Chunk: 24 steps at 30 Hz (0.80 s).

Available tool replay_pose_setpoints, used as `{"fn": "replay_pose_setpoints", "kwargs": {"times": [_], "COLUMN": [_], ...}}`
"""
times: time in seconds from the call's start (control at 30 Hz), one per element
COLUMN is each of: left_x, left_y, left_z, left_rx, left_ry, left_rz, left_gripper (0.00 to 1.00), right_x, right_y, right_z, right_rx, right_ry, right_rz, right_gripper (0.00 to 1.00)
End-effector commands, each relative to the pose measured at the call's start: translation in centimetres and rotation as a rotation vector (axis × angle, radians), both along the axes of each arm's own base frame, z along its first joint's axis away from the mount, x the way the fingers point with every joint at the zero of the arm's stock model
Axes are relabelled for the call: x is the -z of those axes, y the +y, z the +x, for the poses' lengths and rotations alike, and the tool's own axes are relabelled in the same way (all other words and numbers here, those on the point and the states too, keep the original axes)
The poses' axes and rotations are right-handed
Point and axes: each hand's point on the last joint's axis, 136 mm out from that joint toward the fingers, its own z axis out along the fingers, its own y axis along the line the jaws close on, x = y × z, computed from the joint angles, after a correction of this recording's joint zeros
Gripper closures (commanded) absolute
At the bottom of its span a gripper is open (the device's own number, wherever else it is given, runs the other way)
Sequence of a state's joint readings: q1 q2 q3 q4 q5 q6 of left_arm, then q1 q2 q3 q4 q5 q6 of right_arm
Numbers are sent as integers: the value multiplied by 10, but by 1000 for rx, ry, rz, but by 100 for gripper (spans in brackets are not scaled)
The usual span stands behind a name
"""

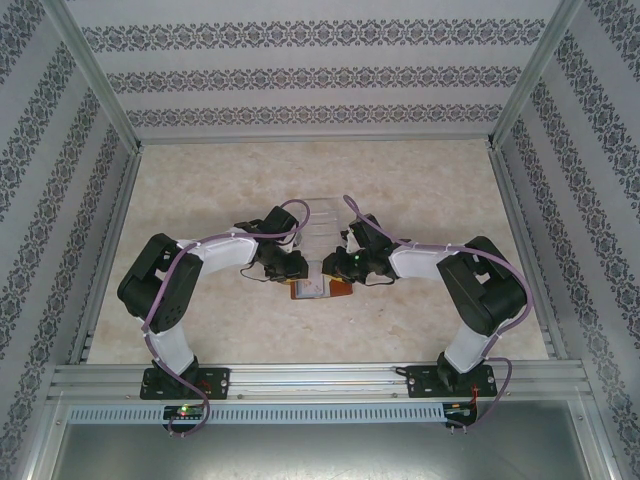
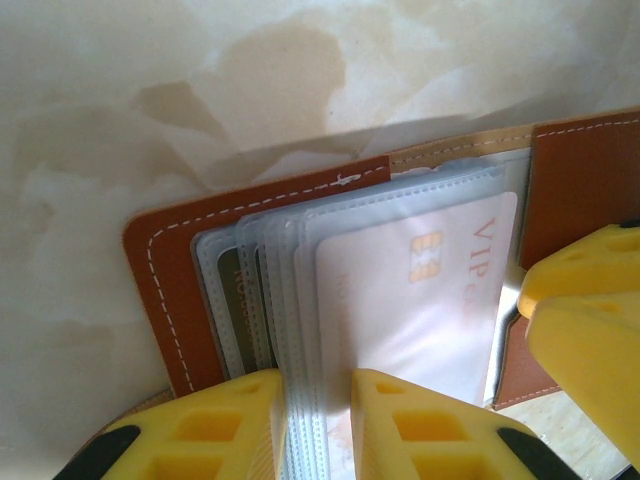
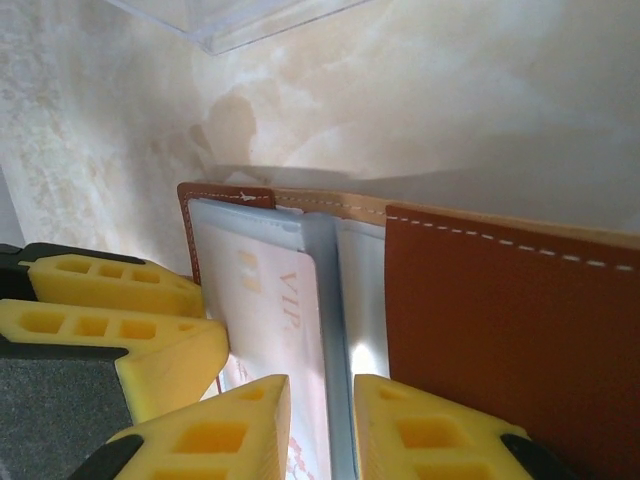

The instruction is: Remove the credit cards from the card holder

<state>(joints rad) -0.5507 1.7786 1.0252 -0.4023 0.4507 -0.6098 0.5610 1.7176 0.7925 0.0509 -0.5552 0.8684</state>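
The reddish-brown card holder (image 1: 322, 290) lies open on the table between both arms, its leather cover (image 2: 165, 270) spread beneath a fan of clear sleeves. A whitish credit card (image 2: 420, 290) marked VIP sits in the top sleeve, and a dark card (image 2: 232, 300) shows in a sleeve behind it. My left gripper (image 2: 318, 385) is shut on the bundled sleeve edges. My right gripper (image 3: 322, 390) straddles one pale sleeve edge beside the whitish card (image 3: 280, 310), with a slim gap left at one finger. The brown flap (image 3: 500, 320) stands right of it.
A clear plastic stand (image 1: 322, 222) stands just behind the card holder, with its corner (image 3: 240, 20) close above the grippers. Metal rails and patterned walls border the marbled table (image 1: 200, 190). The two grippers nearly touch each other.
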Motion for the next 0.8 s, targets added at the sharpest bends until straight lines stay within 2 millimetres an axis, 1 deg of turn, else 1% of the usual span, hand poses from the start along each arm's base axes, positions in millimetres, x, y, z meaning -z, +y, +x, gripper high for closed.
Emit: {"fn": "replay_pose_setpoints", "kwargs": {"times": [0.0,0.23,0.4,0.53,0.6,0.67,0.77], "left_x": [27,27,27,27,27,27,26], "left_y": [17,17,16,15,15,15,16], "left_z": [-21,-21,-21,-20,-20,-21,-21], "left_rx": [14,15,16,18,18,18,18], "left_ry": [65,66,67,65,66,68,65], "left_rz": [105,105,101,97,97,97,98], "left_gripper": [76,76,77,77,77,77,77], "right_x": [3,13,13,13,14,16,20], "right_y": [5,10,12,16,17,17,14], "right_z": [-4,-8,-10,-11,-11,-12,-13], "right_rx": [-19,-36,-46,-60,-62,-65,-55], "right_ry": [21,52,56,60,66,72,88], "right_rz": [16,14,19,25,20,14,-12], "right_gripper": [76,78,80,80,78,77,79]}}
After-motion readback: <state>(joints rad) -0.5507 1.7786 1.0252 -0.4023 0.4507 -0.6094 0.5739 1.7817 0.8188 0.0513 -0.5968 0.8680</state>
